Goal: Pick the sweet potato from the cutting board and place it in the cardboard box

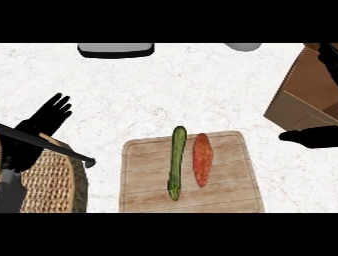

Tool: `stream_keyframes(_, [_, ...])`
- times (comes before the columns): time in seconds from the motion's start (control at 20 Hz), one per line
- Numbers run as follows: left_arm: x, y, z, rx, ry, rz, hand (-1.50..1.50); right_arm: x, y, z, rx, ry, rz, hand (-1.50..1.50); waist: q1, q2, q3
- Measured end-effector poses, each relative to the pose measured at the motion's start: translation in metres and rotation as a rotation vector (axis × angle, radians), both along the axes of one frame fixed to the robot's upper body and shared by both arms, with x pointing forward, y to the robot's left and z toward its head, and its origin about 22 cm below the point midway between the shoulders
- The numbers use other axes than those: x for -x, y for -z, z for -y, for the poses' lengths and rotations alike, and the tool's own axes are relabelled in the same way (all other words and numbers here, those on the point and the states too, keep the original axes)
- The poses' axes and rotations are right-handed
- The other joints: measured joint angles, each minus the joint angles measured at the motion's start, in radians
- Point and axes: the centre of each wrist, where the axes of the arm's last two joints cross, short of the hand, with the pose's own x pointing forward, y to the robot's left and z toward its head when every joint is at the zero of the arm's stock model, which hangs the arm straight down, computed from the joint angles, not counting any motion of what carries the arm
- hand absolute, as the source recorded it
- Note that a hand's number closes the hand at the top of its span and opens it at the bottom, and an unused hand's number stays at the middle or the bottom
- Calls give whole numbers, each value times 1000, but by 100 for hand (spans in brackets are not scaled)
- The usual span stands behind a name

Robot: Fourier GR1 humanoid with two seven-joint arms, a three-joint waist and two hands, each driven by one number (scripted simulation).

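Observation:
An orange-red sweet potato [202, 159] lies lengthwise on the wooden cutting board [227, 195], right of its middle. Just to its left, not touching it, a long green cucumber [176, 163] lies parallel. The brown cardboard box [308, 95] stands at the right edge, partly cut off. My right hand [318, 136] hovers open with its thumb pointing left, below the box's near corner, and its fingers pointing up over the box, right of the board, holding nothing. My left hand [48, 118] rests open at the left, fingers up, well away from the board.
A wicker basket [57, 180] with a dark bar-like handle [46, 142] fills the lower left, close to the board's left side. A grey and black appliance [116, 49] and a pale round object [243, 46] sit at the counter's far edge.

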Motion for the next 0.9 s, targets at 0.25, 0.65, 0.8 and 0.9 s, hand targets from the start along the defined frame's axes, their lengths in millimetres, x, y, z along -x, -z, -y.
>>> stream_keyframes(0.25, [-1,0,-4,12,83,36,0,11,-3,-10,187,-95,-11,-150,8,1,1])
stream_keyframes(0.65, [-10,-5,-2,20,235,62,0,28,-3,-30,539,-194,-198,-150,42,4,-3])
stream_keyframes(0.8, [-13,-14,4,-56,268,48,0,33,-6,-42,635,-212,-256,-150,55,4,-14])
stream_keyframes(0.9, [-14,-17,5,-68,268,40,0,37,-10,-50,698,-214,-285,-150,59,3,-17])
